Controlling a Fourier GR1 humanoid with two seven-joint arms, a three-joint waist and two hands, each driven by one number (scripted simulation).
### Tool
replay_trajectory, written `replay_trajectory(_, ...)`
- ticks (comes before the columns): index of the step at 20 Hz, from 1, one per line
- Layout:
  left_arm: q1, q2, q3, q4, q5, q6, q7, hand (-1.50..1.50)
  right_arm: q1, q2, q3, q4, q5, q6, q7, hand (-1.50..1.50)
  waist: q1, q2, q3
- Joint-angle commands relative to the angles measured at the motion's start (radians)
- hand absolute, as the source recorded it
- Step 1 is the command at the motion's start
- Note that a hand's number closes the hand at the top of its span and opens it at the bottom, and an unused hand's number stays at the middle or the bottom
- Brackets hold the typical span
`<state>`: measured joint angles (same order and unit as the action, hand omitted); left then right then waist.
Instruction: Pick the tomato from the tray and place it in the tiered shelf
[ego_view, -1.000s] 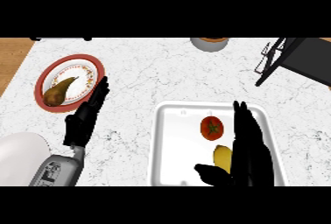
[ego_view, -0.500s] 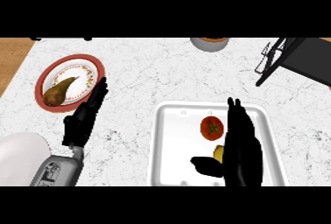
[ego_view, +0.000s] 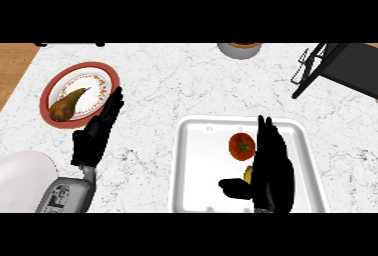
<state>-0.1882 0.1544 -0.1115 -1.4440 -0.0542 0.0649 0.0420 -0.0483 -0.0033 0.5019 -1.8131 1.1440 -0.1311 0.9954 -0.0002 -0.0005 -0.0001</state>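
Right hand open, fingers straight, just beside tomato in tray; yellow fruit underneath.

Both hands open, fingers pointing up the view

The right hand lies flat with straight fingers and its thumb jutting out to the left (low in the view); the left hand rests open at the left, fingers straight and angled slightly rightward, on a grey forearm.

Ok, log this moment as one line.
right hand: open, over tray, beside tomato | tomato: in tray, not grasped | left hand: open, resting
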Motion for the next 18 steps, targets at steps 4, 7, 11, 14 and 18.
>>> replay_trajectory(4,0.056,-0.026,0.003,0.005,-0.049,0.001,-0.060,0.00,-0.069,0.003,-0.030,0.126,-0.014,-0.040,0.020,-1.50,0.003,0.001,0.000)
replay_trajectory(7,0.028,-0.033,0.026,-0.025,-0.038,-0.015,-0.008,0.00,0.032,0.003,0.019,0.090,0.032,-0.078,0.012,-1.50,0.000,0.000,0.000)
replay_trajectory(11,0.031,-0.055,0.014,-0.019,-0.065,-0.007,-0.011,0.00,-0.030,0.003,-0.063,0.181,-0.009,-0.066,-0.036,-1.50,0.001,0.000,0.000)
replay_trajectory(14,0.072,-0.049,0.017,-0.031,-0.069,-0.024,-0.043,0.00,-0.069,0.003,-0.109,0.235,-0.042,-0.082,-0.070,-1.50,0.003,0.000,0.000)
replay_trajectory(18,-0.017,-0.060,0.059,0.063,-0.069,-0.027,-0.057,0.00,-0.102,0.003,-0.162,0.277,-0.057,-0.100,-0.117,-1.50,0.000,0.001,0.000)
